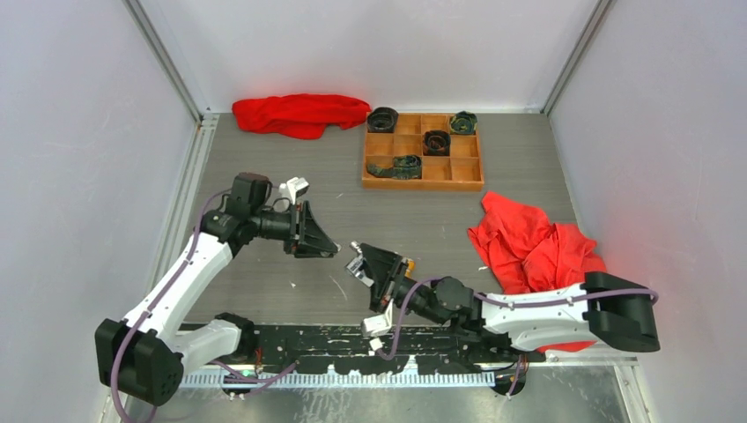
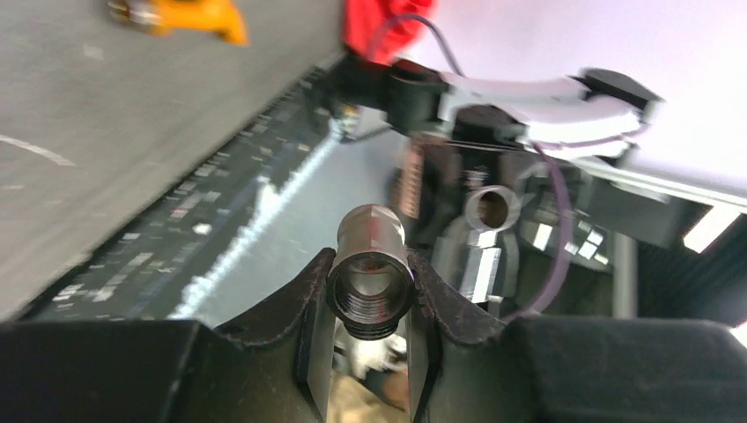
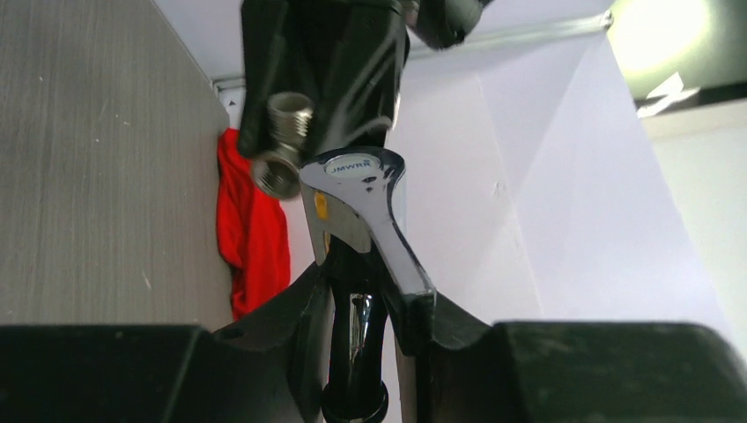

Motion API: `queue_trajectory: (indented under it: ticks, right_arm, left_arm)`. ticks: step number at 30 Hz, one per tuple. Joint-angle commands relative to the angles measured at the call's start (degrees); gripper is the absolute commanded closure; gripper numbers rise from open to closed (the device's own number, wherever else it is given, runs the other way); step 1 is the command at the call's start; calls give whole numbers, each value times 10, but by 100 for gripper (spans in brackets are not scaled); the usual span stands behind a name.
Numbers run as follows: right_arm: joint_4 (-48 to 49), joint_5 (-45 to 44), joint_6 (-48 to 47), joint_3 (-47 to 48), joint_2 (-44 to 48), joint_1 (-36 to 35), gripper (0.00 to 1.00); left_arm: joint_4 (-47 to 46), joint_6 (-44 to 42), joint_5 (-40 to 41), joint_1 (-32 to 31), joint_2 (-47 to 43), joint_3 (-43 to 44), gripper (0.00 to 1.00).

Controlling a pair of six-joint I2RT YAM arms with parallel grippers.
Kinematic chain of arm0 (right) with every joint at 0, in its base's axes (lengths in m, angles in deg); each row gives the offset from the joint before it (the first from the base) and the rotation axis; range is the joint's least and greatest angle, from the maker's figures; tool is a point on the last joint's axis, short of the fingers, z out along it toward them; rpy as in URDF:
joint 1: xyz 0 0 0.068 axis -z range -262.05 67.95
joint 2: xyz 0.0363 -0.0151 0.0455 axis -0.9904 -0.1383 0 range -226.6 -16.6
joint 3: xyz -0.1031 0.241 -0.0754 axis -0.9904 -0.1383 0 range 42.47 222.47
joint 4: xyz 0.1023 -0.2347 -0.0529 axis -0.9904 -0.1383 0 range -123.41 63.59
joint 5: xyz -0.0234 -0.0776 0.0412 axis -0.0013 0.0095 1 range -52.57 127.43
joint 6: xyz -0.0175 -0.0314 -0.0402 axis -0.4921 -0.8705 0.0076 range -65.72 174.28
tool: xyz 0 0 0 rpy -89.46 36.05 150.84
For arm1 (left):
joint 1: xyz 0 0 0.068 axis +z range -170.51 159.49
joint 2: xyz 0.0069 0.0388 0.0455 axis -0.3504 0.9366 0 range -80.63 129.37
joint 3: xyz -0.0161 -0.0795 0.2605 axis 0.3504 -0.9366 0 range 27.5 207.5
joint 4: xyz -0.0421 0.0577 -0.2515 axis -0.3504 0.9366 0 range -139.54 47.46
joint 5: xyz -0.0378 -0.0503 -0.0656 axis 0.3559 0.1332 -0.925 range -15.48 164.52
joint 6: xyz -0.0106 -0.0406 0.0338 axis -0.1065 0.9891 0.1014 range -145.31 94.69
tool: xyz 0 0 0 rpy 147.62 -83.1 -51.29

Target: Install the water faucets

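We record the left gripper (image 2: pixel 372 263) pinching a short threaded silver metal fitting (image 2: pixel 370 295), held clear of the grey tabletop (image 2: pixel 106 132). An orange-yellow metal faucet piece (image 2: pixel 181 13) lies on that tabletop. Further right, the right gripper (image 3: pixel 370 286) pinches the shiny silver faucet with a small handle (image 3: pixel 361 189), held aloft near the fitting.

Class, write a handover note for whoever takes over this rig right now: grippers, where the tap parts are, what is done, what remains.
Left gripper: shut on a threaded fitting, held above the table.
Right gripper: shut on the silver faucet, also raised.
The two parts face each other, close but apart.
Orange faucet lies on the table, in no gripper.
Done: both parts picked up. Left: probably screw them together, then handle the orange faucet.
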Motion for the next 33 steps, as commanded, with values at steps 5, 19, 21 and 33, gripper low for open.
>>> queue_trajectory:
  ticks: [5,19,21,33]
  right_arm:
    - [-65,-102,223,-40,131,3,100]
    - [-122,-113,253,-42,153,3,100]
    - [-119,-110,250,-39,145,3,100]
    - [-137,-118,247,-41,163,3,100]
  left_arm:
    - [87,-179,403,-28,-31,-8,100]
    - [-29,-130,872,-219,69,-60,100]
    - [-48,-115,886,-229,102,-63,100]
    - [-84,-54,865,-237,196,-75,97]
